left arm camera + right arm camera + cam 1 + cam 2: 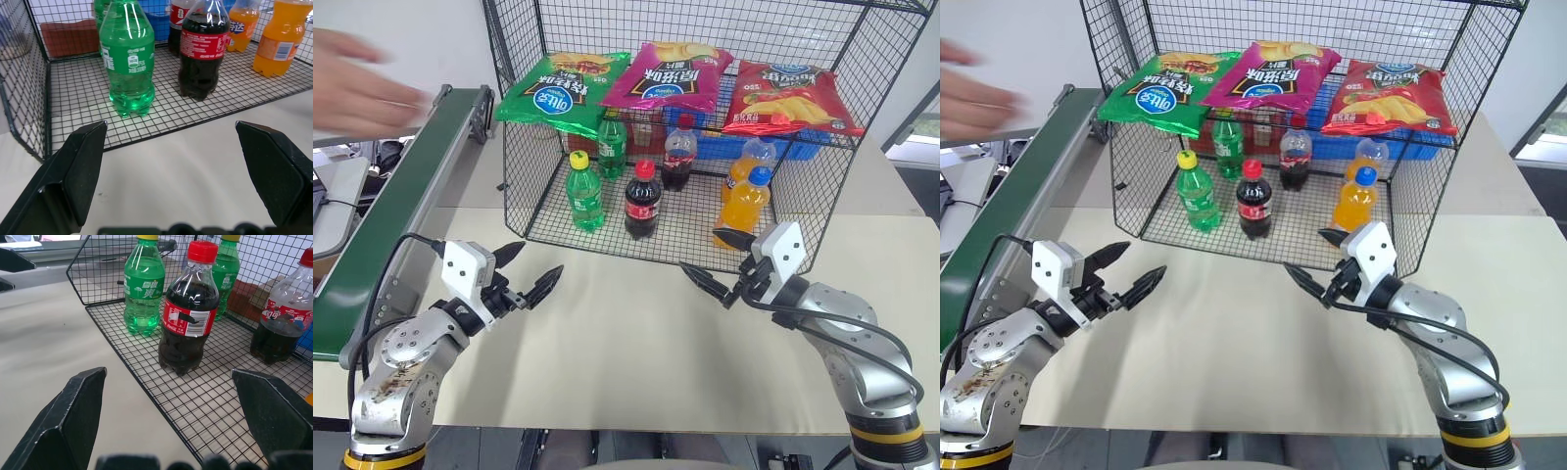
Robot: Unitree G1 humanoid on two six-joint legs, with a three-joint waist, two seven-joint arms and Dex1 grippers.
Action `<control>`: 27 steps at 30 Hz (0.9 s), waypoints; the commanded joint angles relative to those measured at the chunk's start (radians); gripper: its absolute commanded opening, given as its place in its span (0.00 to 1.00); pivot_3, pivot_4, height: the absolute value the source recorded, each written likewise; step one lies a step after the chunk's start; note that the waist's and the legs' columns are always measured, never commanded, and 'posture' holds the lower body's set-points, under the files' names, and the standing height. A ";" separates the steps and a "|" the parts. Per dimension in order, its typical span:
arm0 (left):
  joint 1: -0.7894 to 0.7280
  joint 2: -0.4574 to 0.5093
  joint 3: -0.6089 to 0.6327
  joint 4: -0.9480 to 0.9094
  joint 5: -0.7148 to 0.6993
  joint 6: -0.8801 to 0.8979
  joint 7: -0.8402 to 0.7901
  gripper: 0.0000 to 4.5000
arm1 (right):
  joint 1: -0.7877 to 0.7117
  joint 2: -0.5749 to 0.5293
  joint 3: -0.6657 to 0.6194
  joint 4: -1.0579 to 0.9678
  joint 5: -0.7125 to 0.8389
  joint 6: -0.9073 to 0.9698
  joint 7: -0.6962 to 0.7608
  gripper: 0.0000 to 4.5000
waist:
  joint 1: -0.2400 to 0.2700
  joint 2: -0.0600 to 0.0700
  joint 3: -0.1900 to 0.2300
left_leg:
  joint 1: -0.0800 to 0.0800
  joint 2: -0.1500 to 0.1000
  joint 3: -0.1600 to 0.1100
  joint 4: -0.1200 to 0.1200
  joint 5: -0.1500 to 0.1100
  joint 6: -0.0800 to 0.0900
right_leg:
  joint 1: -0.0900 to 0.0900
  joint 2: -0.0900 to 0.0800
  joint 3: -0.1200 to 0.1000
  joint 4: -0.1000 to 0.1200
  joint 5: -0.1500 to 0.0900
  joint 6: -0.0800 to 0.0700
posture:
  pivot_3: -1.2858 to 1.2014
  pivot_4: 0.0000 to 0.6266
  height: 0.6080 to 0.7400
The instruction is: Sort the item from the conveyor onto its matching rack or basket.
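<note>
The item, a shiny green crisp bag [563, 91] with a blue oval logo, lies flat at the left end of the upper wire shelf of the black wire-mesh rack [514, 162]. The dark green conveyor [401, 196] runs along the left side of the table with no item on the stretch in view. My left gripper [541, 257] hovers over the table in front of the rack's left corner, open and holding nothing. My right gripper [699, 249] hangs open in front of the rack's right half, also holding nothing. Both point level toward the rack floor.
A magenta bag [668, 75] and a red bag [790, 98] lie beside the green one on the shelf. Green soda [584, 191], cola [642, 199] and orange [744, 208] bottles stand on the rack floor before a blue basket [744, 145]. A person's hand [362, 83] reaches over the conveyor's far end.
</note>
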 commanded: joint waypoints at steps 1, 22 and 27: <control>-0.009 -0.003 -0.008 -0.030 -0.004 -0.023 -0.003 0.99 | -0.023 0.002 -0.006 -0.052 0.007 0.004 -0.013 1.00 | 0.000 0.000 0.000 | 0.000 0.000 0.000 0.000 0.000 0.000 | 0.000 0.000 0.000 0.000 0.000 0.000 | 0.52 0.24 1.00; -0.003 0.000 0.001 -0.026 0.010 -0.024 0.003 0.99 | -0.033 -0.015 -0.013 -0.058 0.027 0.008 0.008 1.00 | -0.001 0.000 0.000 | 0.000 0.000 0.000 0.000 0.000 0.000 | 0.000 0.000 0.000 0.000 0.000 0.000 | 0.52 0.24 1.00; 0.070 -0.005 0.053 -0.068 0.008 -0.028 0.043 0.99 | -0.085 0.003 0.023 -0.020 0.033 0.006 0.031 1.00 | -0.006 0.000 0.000 | 0.000 0.001 0.000 0.000 0.000 0.000 | 0.000 0.000 0.000 0.000 0.000 0.000 | 0.52 0.24 1.00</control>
